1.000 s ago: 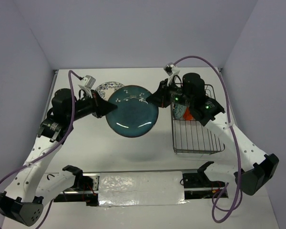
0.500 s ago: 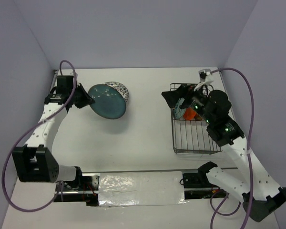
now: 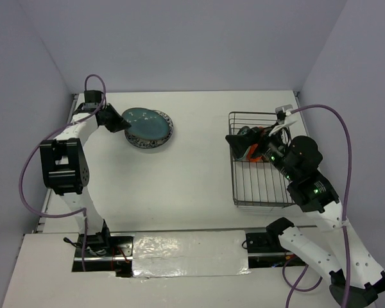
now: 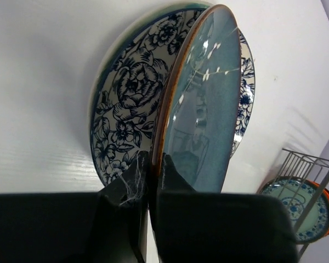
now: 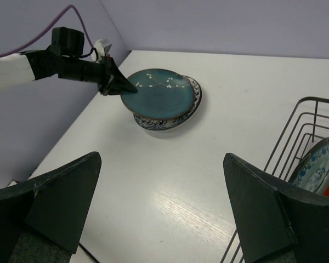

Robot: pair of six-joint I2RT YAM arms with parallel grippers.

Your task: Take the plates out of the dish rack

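My left gripper [image 3: 124, 123] is shut on the left rim of the dark teal plate [image 3: 144, 123], at the back left of the table. That plate lies tilted over the white floral-rimmed plate [image 3: 155, 142]. In the left wrist view my fingers [image 4: 172, 170] pinch the teal plate [image 4: 208, 109] above the floral plate [image 4: 129, 104]. My right gripper [image 3: 234, 142] stands wide open with nothing in it, at the far left end of the dish rack [image 3: 264, 203]. In the rack stand a blue-white patterned plate [image 5: 315, 164] and an orange plate [image 3: 251, 153].
Purple-grey walls close in the back and both sides. A shiny foil-covered strip [image 3: 186, 247] runs along the near edge between the arm bases. Bare white table [image 3: 192, 173] lies between the stacked plates and the rack.
My left arm swung the teal plate left from the table's middle and lowered it over the floral plate. My right gripper let go, opened wide and drew back to the rack.
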